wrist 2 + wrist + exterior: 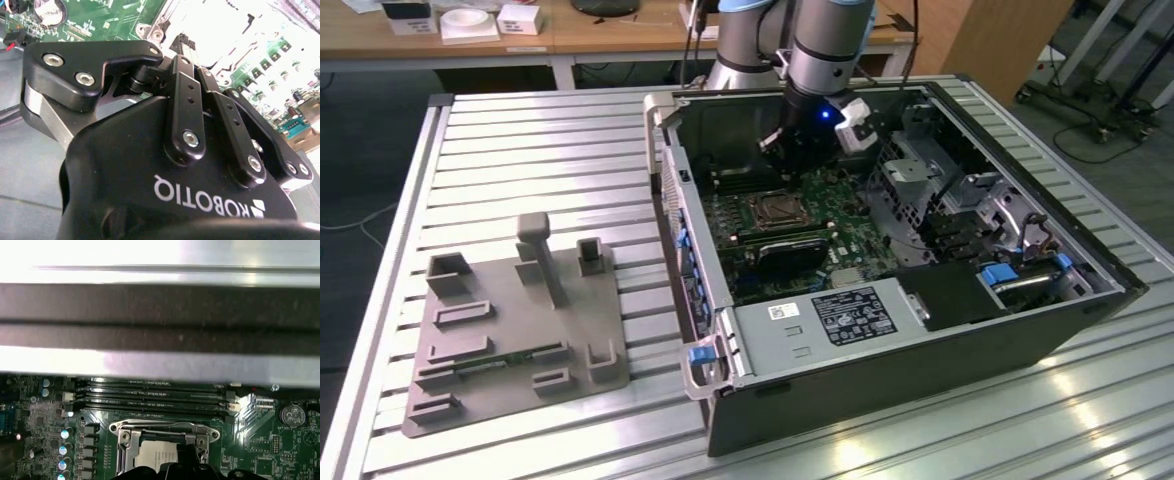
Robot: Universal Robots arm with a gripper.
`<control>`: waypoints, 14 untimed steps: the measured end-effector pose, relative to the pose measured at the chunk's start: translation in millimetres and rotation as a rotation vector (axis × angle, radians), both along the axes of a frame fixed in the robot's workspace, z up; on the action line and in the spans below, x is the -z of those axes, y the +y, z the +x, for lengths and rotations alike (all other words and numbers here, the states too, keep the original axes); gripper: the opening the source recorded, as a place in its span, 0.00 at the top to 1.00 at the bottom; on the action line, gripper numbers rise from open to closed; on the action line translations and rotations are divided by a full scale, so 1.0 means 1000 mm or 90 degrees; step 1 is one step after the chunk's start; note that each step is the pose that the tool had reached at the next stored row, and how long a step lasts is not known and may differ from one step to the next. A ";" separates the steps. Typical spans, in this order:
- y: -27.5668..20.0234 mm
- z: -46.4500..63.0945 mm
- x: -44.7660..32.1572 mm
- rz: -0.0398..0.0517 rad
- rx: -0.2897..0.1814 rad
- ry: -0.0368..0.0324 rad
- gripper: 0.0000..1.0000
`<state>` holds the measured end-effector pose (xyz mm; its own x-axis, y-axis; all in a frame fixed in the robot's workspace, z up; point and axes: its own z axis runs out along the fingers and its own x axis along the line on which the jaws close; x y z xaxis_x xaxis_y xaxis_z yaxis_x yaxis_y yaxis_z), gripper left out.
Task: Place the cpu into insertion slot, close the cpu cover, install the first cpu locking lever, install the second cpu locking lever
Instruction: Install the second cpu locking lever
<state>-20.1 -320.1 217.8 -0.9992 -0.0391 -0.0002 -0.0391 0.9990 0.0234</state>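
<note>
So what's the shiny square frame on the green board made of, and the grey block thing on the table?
The cpu cover looks like thin silvery metal: it glints and has sharp, stamped edges. The green motherboard seems to be glossy circuit board. The grey fixture block looks like dull matte plastic, though painted metal can't be ruled out.

The insertion slot [778, 210] sits as a square, silvery-rimmed socket in the middle of the green motherboard, inside the open computer case, with the long memory slots running beside it. In the first wrist view the cpu cover [165, 432] lies flat over the socket, a thin shiny metal frame with a big square cut-out. Through that cut-out shows the pale metal top of the cpu [157, 456], seated flat in the slot, its near edge hidden.
</note>
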 end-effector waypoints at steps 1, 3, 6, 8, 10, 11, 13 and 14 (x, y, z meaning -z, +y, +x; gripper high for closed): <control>-0.0014 0.000 0.0000 -0.0001 0.000 0.0000 0.90; -0.0048 0.000 0.0000 -0.0003 0.000 0.0000 0.90; -0.0099 0.000 0.0000 -0.0010 0.000 0.0000 0.90; -0.0130 0.000 0.0000 -0.0013 0.000 0.0000 0.90; -0.0146 0.000 0.0000 -0.0023 0.000 0.0000 0.90; -0.0148 0.000 0.0000 -0.0026 0.000 0.0000 0.90; -0.0149 0.000 -0.0002 -0.0031 0.000 0.0000 0.90; -0.0150 0.000 -0.0008 -0.0033 0.000 0.0001 0.90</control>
<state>-20.1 -335.1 218.6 -0.9992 -0.0391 0.0001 -0.0391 0.9991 0.0183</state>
